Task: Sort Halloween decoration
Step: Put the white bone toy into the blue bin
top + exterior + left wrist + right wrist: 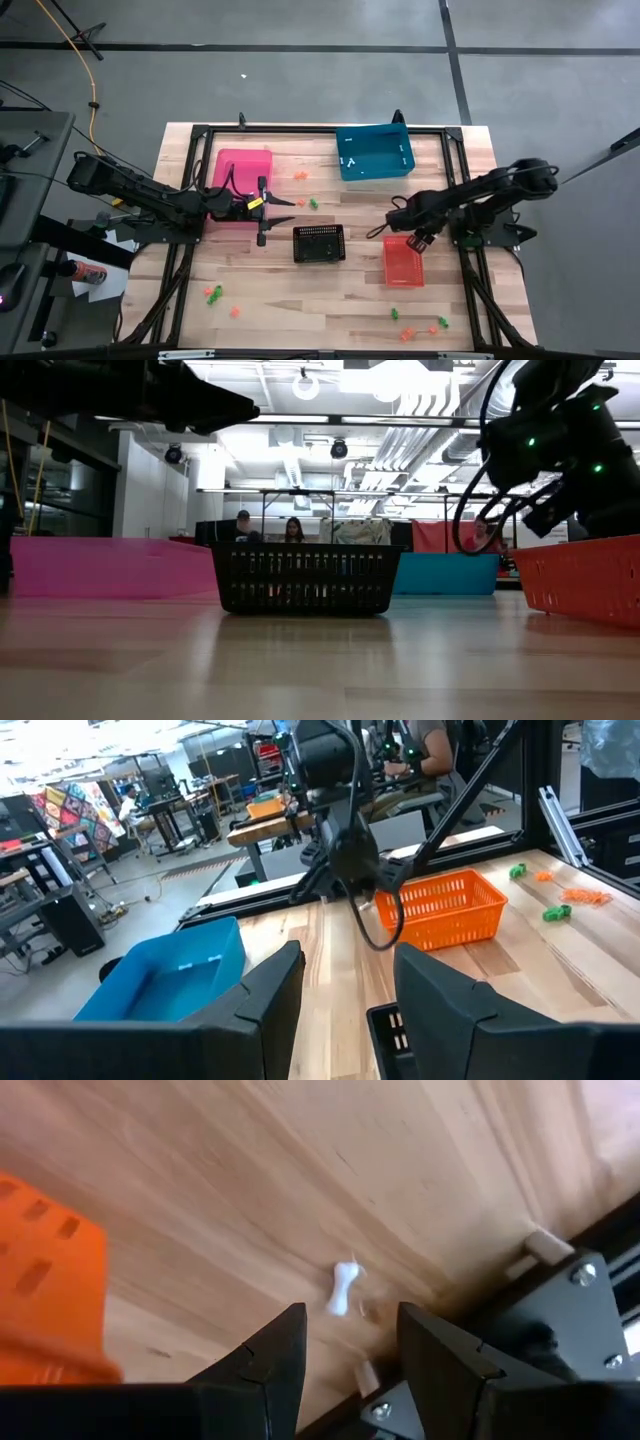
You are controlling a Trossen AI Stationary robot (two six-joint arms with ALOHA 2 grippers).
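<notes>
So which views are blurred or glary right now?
Right wrist view: motion-smeared, though the white trinket shows between the open right gripper. Low view: ceiling lights glare, the arms are dark silhouettes, black basket sharp. High view: even light, trinkets tiny.

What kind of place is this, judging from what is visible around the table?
Probably a robotics lab or workshop: people sit at desks behind the table, exposed ducts run along the ceiling, and more workbenches and equipment fill the room.

Both arms reach inward, left pincer [283, 212] and right pincer [377, 234] parted, empty.
</notes>
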